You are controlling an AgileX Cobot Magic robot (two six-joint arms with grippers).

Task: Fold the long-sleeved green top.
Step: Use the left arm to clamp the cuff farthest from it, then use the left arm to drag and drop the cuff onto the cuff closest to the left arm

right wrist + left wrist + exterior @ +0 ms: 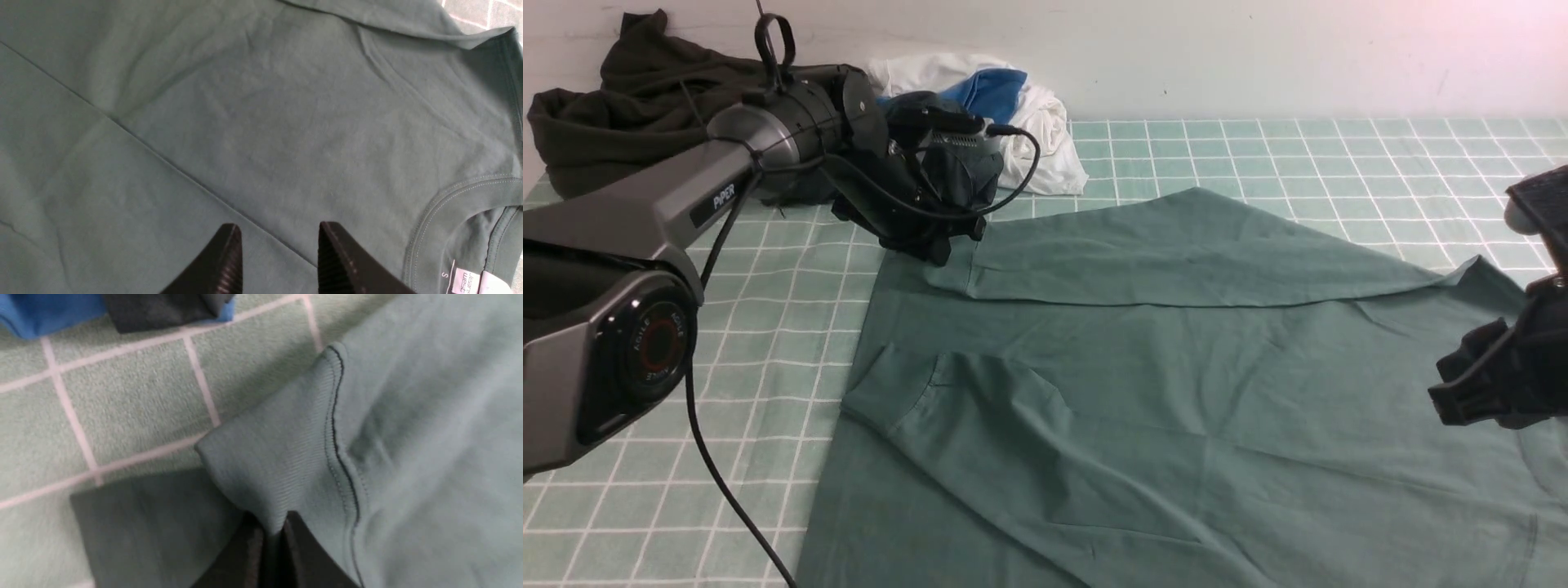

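Observation:
The green long-sleeved top [1176, 392] lies spread over the checked table, both sleeves folded across its body. My left gripper [935, 241] is at the far left corner of the top, shut on the ribbed cuff [278, 465] of the far sleeve; in the left wrist view the jaws [271, 528] pinch the cuff's edge. My right gripper [1474, 392] hovers over the top's right side, open and empty. In the right wrist view its fingertips [280, 234] stand apart above plain fabric, with the neckline [457, 196] and its label close by.
A very dark olive garment [629, 106] is heaped at the far left against the wall. A white and blue garment [1005, 106] and a dark charcoal one [960, 175] lie behind the left gripper. The checked table cloth [1298, 163] runs to the far right.

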